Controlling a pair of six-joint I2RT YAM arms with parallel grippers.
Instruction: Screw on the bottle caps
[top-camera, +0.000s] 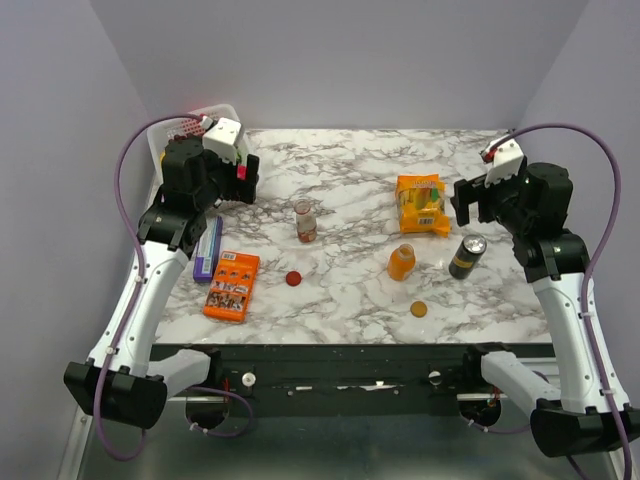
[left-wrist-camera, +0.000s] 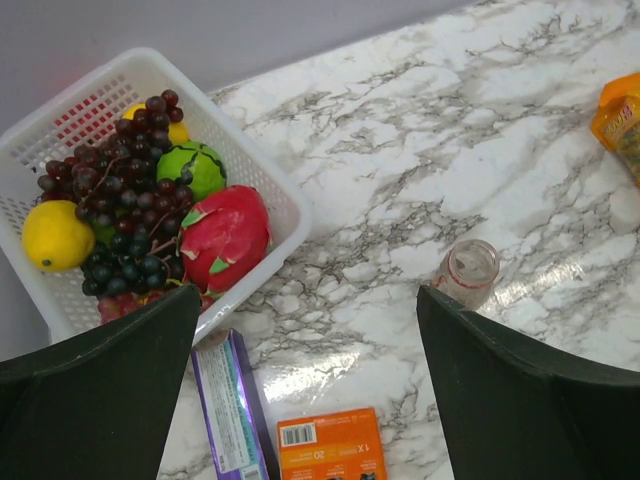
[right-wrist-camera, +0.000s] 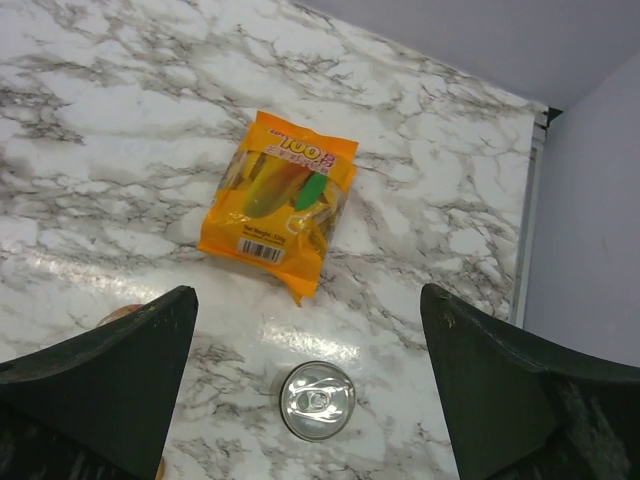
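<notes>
- Top view: orange cap (top-camera: 418, 309) lies nearest the front edge of the bench (top-camera: 350, 160), red cap (top-camera: 293, 278) further left, both loose. Orange bottle (top-camera: 401, 262) stands just beside a black can (top-camera: 467, 256); clear bottle (top-camera: 305, 221) stands behind the red cap.
- Left wrist: left tool (left-wrist-camera: 308, 295) fingers apart, empty; clear bottle by one finger; fruit basket (left-wrist-camera: 262, 172), purple box (left-wrist-camera: 232, 410) and orange box (left-wrist-camera: 330, 448) near.
- Right wrist: right tool (right-wrist-camera: 308, 290) apart, empty, over the black can; snack bag (right-wrist-camera: 280, 203) beyond.
</notes>
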